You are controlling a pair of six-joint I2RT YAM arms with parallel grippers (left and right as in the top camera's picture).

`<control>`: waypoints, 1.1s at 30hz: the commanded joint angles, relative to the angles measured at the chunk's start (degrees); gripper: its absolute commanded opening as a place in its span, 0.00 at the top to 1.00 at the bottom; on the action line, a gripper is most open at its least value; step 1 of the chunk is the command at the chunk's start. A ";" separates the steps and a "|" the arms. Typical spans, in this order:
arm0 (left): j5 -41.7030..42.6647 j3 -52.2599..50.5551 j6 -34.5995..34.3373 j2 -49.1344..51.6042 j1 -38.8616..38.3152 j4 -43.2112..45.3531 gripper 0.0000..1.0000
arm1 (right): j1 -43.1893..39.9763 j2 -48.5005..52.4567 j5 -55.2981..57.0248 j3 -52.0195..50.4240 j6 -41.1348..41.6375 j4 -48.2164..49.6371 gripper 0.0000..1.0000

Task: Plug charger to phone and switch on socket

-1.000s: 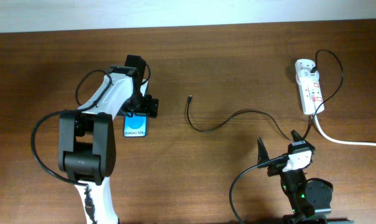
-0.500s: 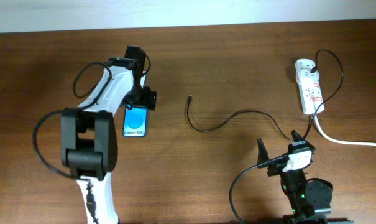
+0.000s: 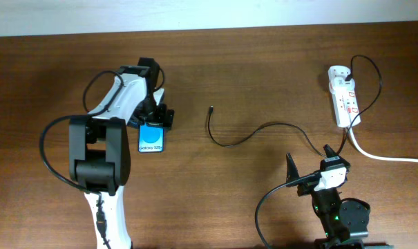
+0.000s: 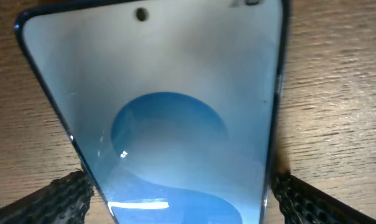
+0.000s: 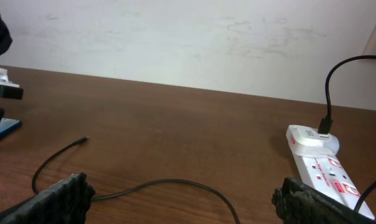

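Note:
The phone [image 3: 151, 139] lies flat on the table at the left, blue screen up, "Galaxy S25" text at its near end. My left gripper [image 3: 155, 119] is over its far end. In the left wrist view the phone [image 4: 175, 118] fills the frame and both fingers of the open left gripper [image 4: 178, 190] are beside its long edges. The charger [image 3: 264, 126] curves across the middle, its plug tip [image 3: 211, 108] free on the table right of the phone. The socket [image 3: 344, 95] lies at the far right. My right gripper [image 3: 309, 167] is open and empty near the front edge.
A thick white cord [image 3: 388, 158] runs from the socket to the right edge. In the right wrist view the charger [image 5: 156, 182] crosses between the fingers of the right gripper [image 5: 188, 202], with the socket [image 5: 321, 165] at right and a white wall behind the table.
My left gripper shifted slightly over the phone's far end, and the phone turned a little with it and came back near straight. The right arm and the cable have not moved.

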 commanded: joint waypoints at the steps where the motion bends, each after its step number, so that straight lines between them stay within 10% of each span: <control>1: 6.56 -1.09 0.52 2.36 3.19 1.31 0.06 | 0.26 -0.33 -0.74 -0.28 0.26 -0.24 0.02; 33: -0.15 -1.53 -6.21 2.36 -0.50 7.69 0.22 | 0.26 -0.33 -0.76 -0.28 0.26 -0.24 0.02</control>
